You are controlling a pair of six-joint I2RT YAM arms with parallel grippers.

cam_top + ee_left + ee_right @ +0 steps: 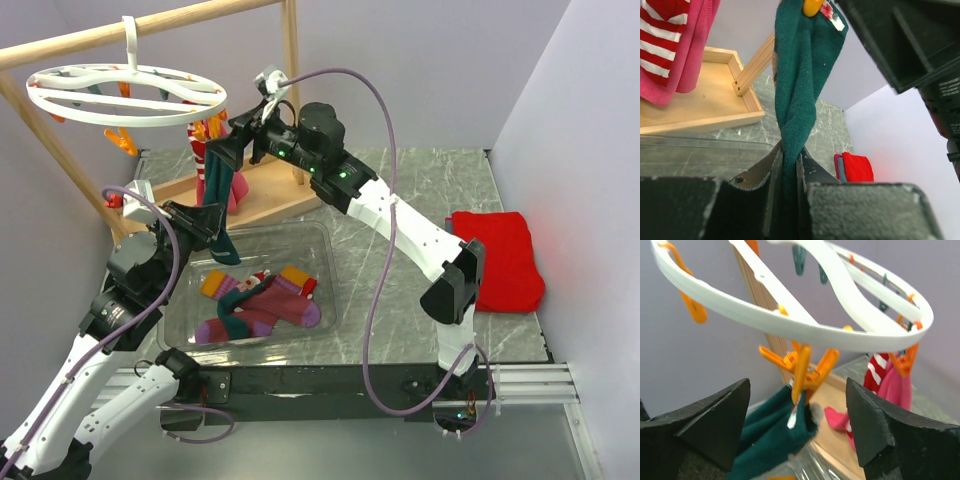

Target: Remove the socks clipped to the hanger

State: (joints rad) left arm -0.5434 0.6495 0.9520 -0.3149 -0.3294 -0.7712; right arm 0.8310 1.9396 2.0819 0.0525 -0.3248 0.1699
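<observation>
While the left pincer (789, 155) is pressed together on the lower end of the dark teal sock (800, 75), that knitted sock hangs twisted, its long axis upright, its top end caught in an orange clip (802, 370) beneath the white hanger (805, 325). The right pincer (797, 390) stands spread either side of that clip.

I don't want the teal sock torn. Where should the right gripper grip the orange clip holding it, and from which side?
Best to squeeze the clip's two splayed upper arms, not the tips biting the teal sock. Come in level, from where the open right gripper faces it: the arms spread in a V across its jaw line.
</observation>
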